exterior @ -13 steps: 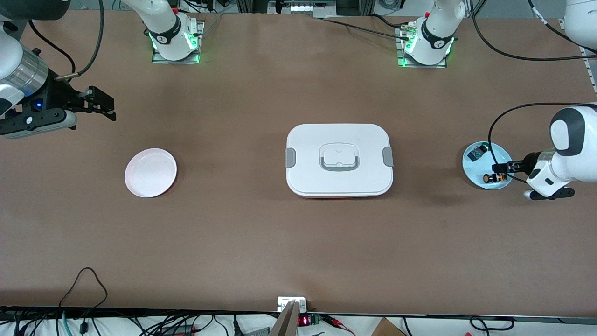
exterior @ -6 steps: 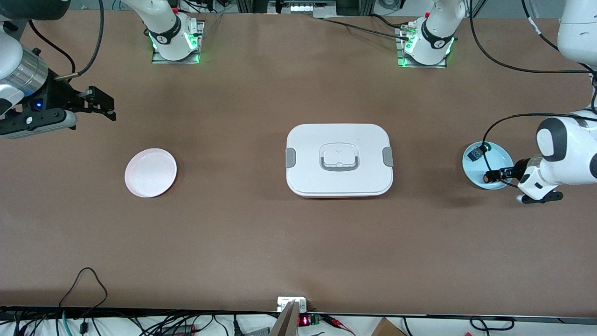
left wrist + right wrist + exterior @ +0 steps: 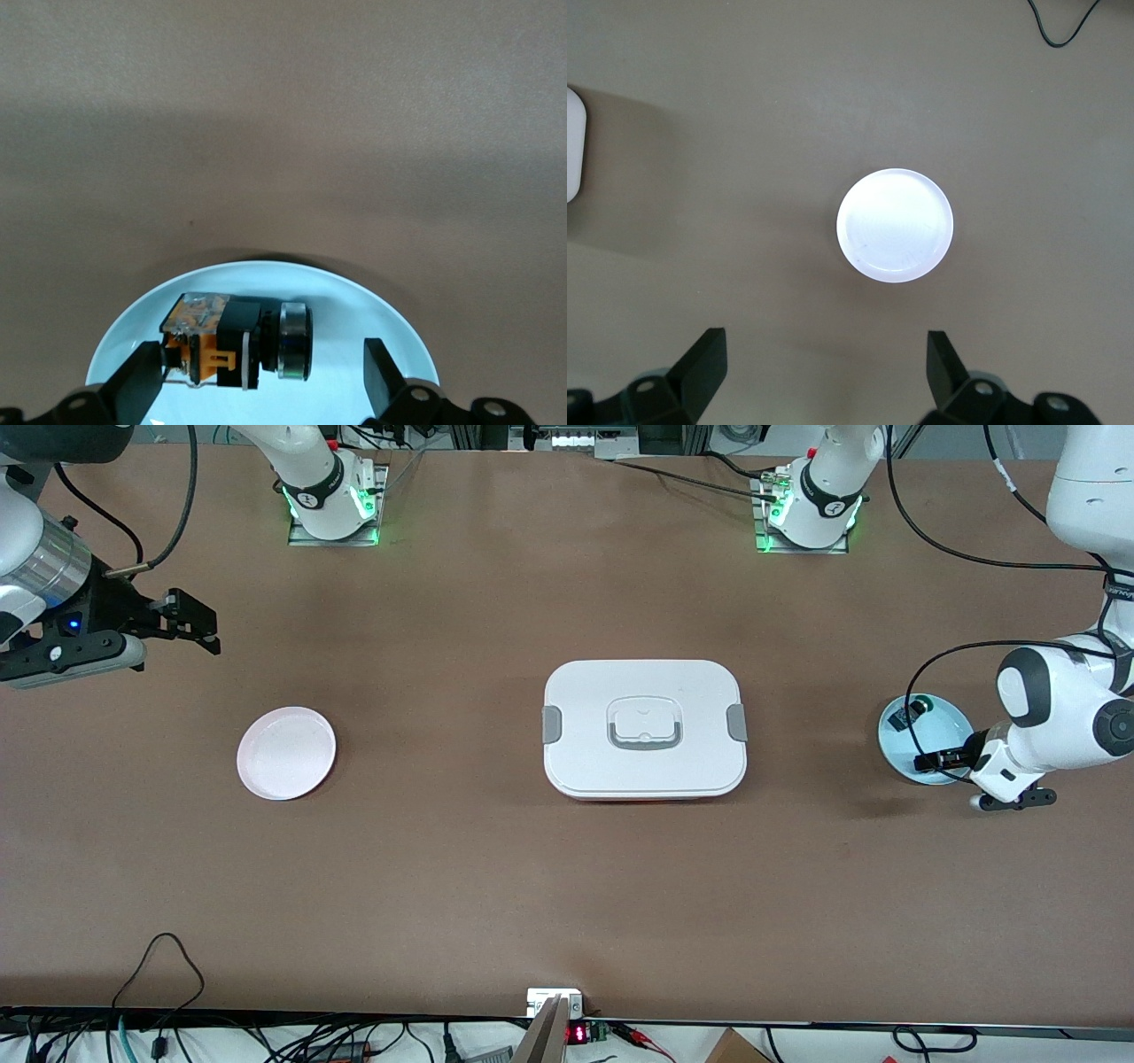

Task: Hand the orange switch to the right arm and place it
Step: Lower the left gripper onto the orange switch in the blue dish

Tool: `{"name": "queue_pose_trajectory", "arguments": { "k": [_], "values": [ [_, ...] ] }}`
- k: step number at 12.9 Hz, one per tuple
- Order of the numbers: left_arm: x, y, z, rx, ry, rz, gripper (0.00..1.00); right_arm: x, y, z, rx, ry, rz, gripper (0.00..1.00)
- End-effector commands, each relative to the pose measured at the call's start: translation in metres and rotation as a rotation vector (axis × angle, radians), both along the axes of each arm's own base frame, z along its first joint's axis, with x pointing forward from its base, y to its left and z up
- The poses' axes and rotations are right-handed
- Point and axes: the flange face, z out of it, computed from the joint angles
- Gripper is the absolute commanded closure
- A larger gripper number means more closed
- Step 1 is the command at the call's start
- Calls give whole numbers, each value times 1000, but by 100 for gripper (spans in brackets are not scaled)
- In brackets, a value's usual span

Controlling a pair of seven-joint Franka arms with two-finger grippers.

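The left gripper (image 3: 257,385) straddles the orange switch (image 3: 235,343) on the light-blue plate (image 3: 897,740), fingers spread, at the desk's three o'clock. The right gripper (image 3: 824,367) waits released at nine o'clock.

Matt brown table (image 3: 443,868), glossy pale blue plate (image 3: 354,301), smooth white plastic box (image 3: 644,726), orange switch (image 3: 239,343) with shiny metal ring

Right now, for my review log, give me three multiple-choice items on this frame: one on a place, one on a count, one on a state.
1. The orange switch lies:
A. on the light blue plate
B. on the white box
C. on the bare table

2. Plates on the table:
A. one
B. two
C. three

3. The left claw is:
A. shut on the switch
B. open around the switch
C. over the pink plate

Key: 1 A, switch rests on it; 2 B, blue and pink; 3 B, fingers stand apart, either side.
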Motion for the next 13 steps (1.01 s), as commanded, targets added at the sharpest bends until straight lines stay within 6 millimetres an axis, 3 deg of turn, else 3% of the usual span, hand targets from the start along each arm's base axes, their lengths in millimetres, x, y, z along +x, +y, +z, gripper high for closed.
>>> {"name": "queue_pose_trajectory", "arguments": {
  "k": [1, 6, 7, 10, 12, 13],
  "values": [
    [-2, 3, 1, 5, -8, -25, 0, -1, -1, 4, 1, -1, -5, 0],
    [-8, 11, -21, -1, -11, -27, 1, -1, -1, 4, 1, -1, -5, 0],
    [-9, 12, -23, -2, -10, -29, 9, -1, -2, 5, 1, -2, -6, 0],
    [-11, 12, -24, -5, 3, -27, 52, -1, -1, 4, 1, -1, -5, 0],
    [-13, 11, -21, -13, 37, -24, 72, -1, -2, 4, 1, -1, -6, 0],
    [-14, 9, -16, -19, 66, -17, 73, -1, -1, 4, 1, -1, -5, 0]
  ]
}}
